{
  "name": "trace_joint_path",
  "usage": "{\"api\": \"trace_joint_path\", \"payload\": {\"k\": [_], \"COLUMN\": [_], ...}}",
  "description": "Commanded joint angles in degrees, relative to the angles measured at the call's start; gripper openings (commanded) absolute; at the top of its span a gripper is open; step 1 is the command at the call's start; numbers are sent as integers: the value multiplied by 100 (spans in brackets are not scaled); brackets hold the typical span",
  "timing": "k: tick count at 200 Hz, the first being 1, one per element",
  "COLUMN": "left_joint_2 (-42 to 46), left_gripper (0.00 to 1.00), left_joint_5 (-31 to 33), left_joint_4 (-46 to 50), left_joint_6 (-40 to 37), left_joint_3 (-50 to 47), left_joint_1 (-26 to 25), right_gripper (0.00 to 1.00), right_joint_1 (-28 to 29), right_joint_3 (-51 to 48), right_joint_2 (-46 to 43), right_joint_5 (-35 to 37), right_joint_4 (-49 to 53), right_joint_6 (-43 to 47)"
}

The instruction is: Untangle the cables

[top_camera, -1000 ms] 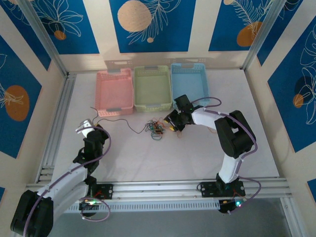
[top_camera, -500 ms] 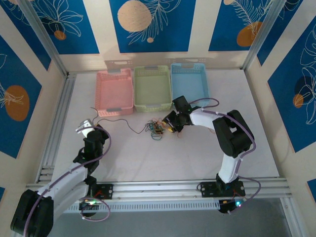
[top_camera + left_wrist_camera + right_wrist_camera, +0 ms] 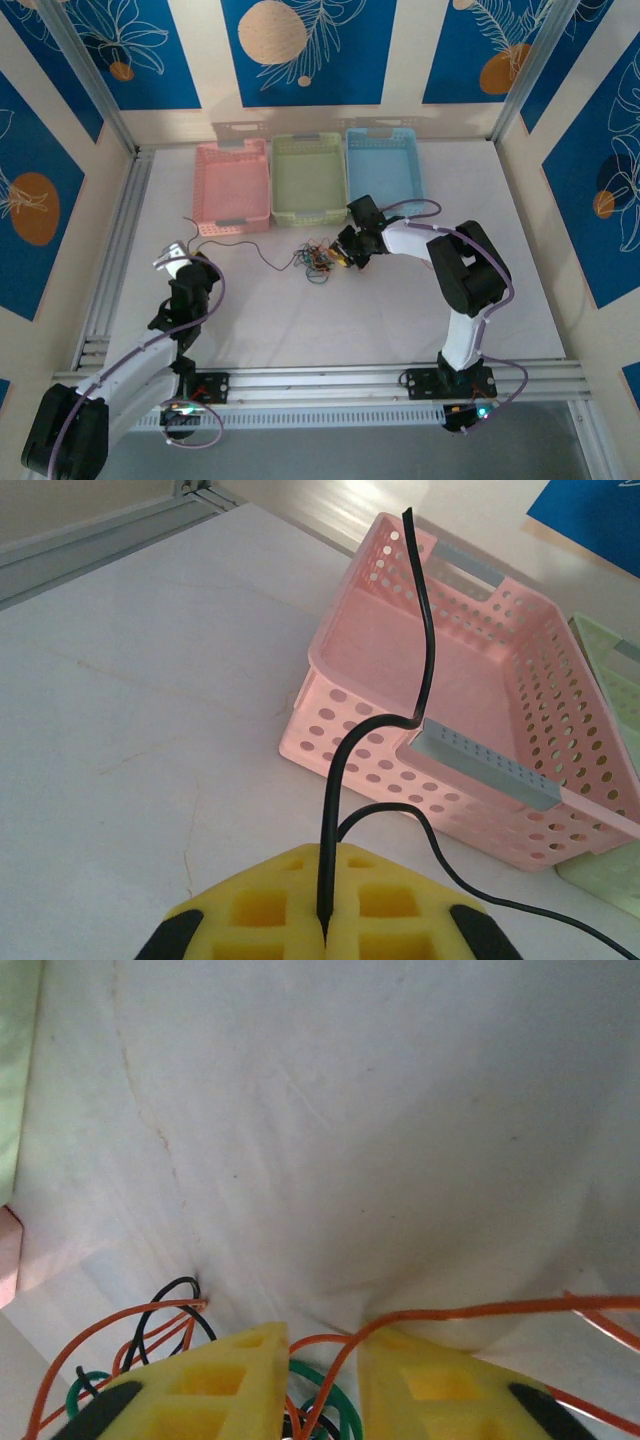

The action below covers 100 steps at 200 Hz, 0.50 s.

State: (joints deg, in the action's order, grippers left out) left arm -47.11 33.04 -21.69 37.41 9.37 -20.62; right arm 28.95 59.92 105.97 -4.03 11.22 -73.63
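The cables [image 3: 318,262] lie as a small clump of orange, green and black wires in mid-table, just in front of the green basket. One long black cable [image 3: 250,243] trails left from the clump. My left gripper [image 3: 176,256] is shut on its end, and in the left wrist view that black cable [image 3: 425,660] rises from between the closed yellow fingers [image 3: 250,910]. My right gripper [image 3: 346,254] is at the clump's right edge. Its jaws stand a little apart, with an orange cable [image 3: 480,1312] and a green cable [image 3: 325,1385] running through the gap.
Pink basket [image 3: 200,190], green basket [image 3: 310,215] and blue basket [image 3: 415,170] stand in a row at the back. The pink basket [image 3: 470,680] is close ahead of my left gripper. Aluminium rails run along the left side [image 3: 120,240] and front [image 3: 320,378].
My right gripper has pushed slightly left into the clump and its jaws have narrowed. The left arm and its black cable have not moved.
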Motion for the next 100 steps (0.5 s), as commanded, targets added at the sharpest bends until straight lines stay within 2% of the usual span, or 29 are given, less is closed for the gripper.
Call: {"api": "trace_joint_path", "payload": {"k": [1,13,51,78,100], "left_joint_2": [-26,-26,-35,-35,-35], "left_gripper": [0,0,0,0,0], "left_joint_5": [-34,-30,-34,-34,-34], "left_joint_4": [-122,-123,-125,-116,-115], "left_joint_6": [-42,-43,-49,-49,-45], "left_joint_3": [145,144,152,148,160], "left_joint_1": [85,85,91,97,93], "right_gripper": [22,19,0,0,0], "right_joint_1": [-49,-81,-194,-340,-529], "right_joint_3": [74,64,144,110,148], "right_joint_2": [-60,-119,-315,-603,-934], "right_joint_5": [111,105,74,92,56], "right_joint_4": [191,209,360,353,500], "right_joint_6": [78,102,384,695,1357]}}
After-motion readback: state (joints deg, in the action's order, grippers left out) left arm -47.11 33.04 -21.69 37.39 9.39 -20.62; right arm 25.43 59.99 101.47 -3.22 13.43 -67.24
